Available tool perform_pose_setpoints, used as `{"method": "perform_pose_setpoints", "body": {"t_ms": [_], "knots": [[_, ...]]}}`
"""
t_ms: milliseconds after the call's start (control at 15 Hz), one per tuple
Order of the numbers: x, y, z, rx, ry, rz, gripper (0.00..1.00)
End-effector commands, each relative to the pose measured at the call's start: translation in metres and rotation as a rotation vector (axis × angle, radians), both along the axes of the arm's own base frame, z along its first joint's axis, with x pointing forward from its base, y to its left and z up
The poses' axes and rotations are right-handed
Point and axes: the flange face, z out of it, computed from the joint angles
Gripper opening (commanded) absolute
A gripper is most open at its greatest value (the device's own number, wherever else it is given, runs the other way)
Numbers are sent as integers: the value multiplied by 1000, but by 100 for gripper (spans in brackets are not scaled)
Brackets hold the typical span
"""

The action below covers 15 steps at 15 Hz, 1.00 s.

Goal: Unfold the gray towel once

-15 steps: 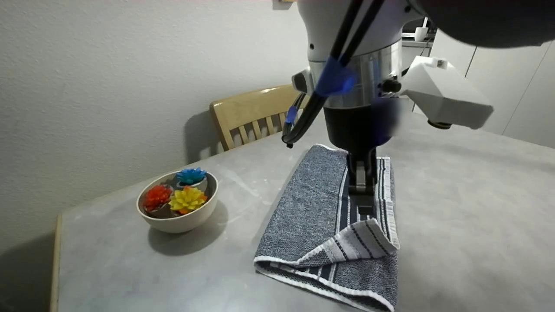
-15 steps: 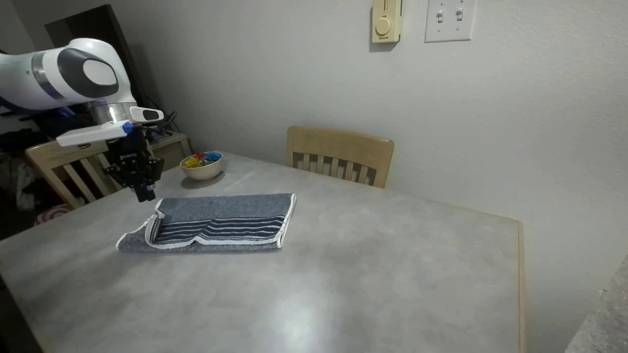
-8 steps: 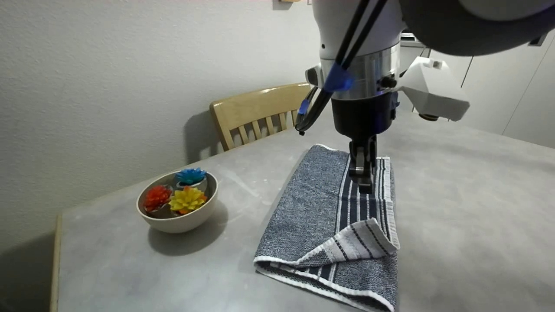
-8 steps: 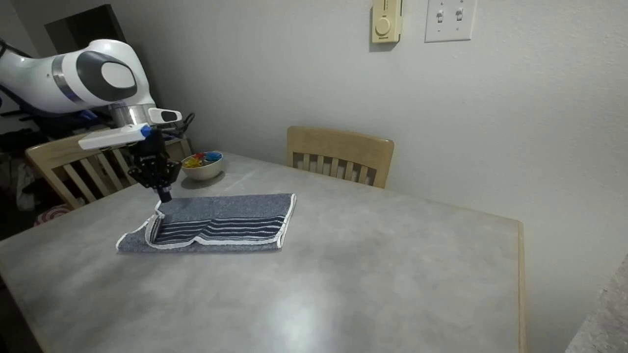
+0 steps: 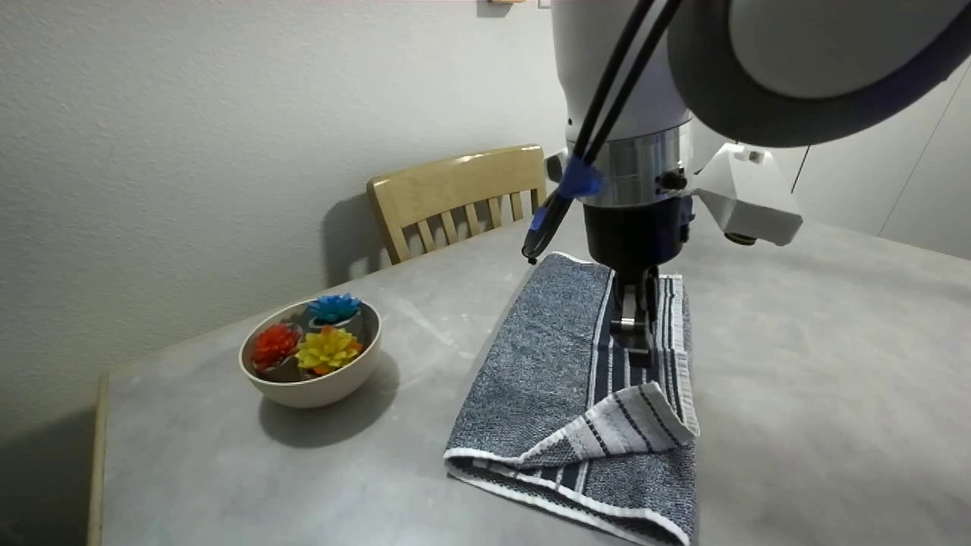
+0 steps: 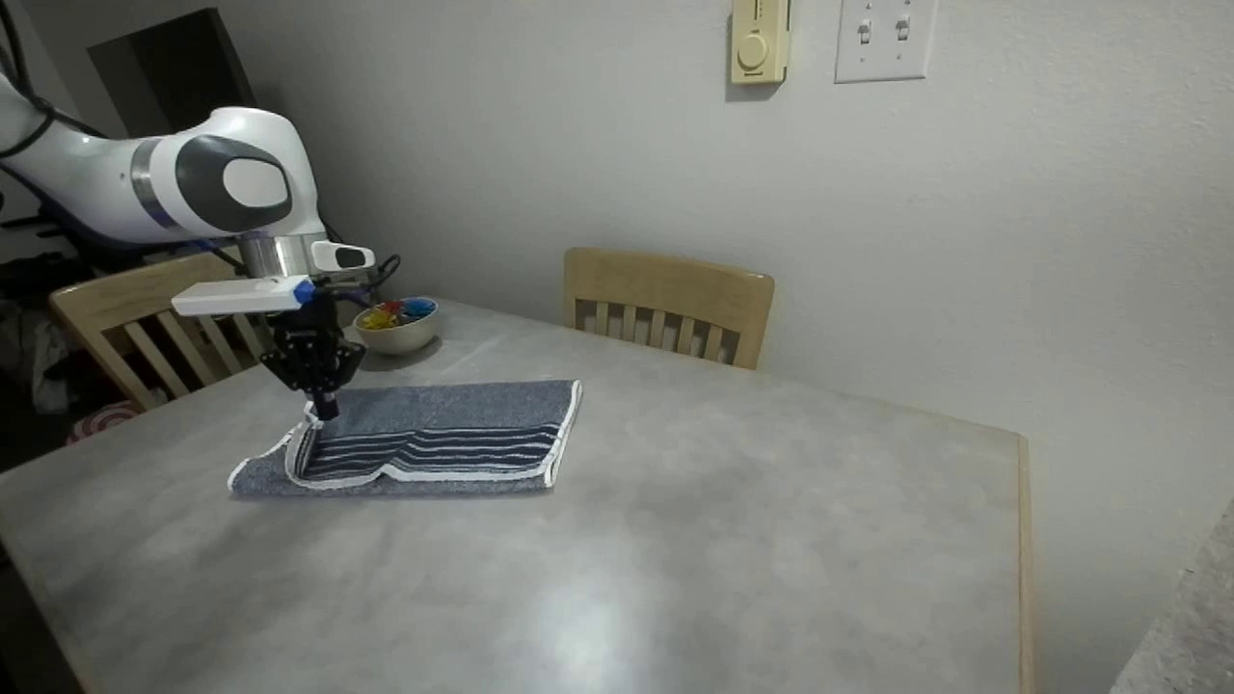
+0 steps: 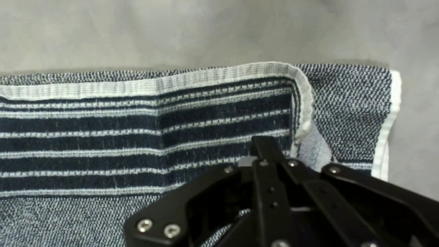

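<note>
- On the desk (image 6: pixel 771 540): gray towel (image 6: pixel 443 410), folded; hand (image 5: pixel 640 355) over its stripes (image 7: pixel 85 144), just beside the turned-back corner flap (image 5: pixel 626 422).
- Hand closed, nothing visibly gripped; contact unclear.
- Likely step: slip under corner flap, low and gently, so only 1 layer lifts.
- Wrist view: long axis runs left to right, stripes parallel, corner flap near right end.

Our arm (image 6: pixel 106 188) extends from the left edge of an exterior view, sloping slightly down, then bends sharply downward at the white-and-grey wrist (image 6: pixel 265 178). Below a silver collar (image 5: pixel 637 171) we have our black pincer (image 5: pixel 640 356) about vertical, tips down, in both exterior views. Jaws together: in our wrist view the fingers (image 7: pixel 264 149) sit side by side, linkages (image 7: pixel 157 219) splayed around them.
</note>
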Motion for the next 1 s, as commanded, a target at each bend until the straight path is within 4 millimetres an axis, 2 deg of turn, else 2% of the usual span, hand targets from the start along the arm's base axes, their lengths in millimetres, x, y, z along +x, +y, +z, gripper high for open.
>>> {"method": "perform_pose_setpoints", "body": {"t_ms": [0, 467, 933], "knots": [[0, -3, -15, 44, 25, 3, 0], [-4, 1, -35, 61, 77, -5, 0], [-17, 18, -60, 99, 180, 30, 0]]}}
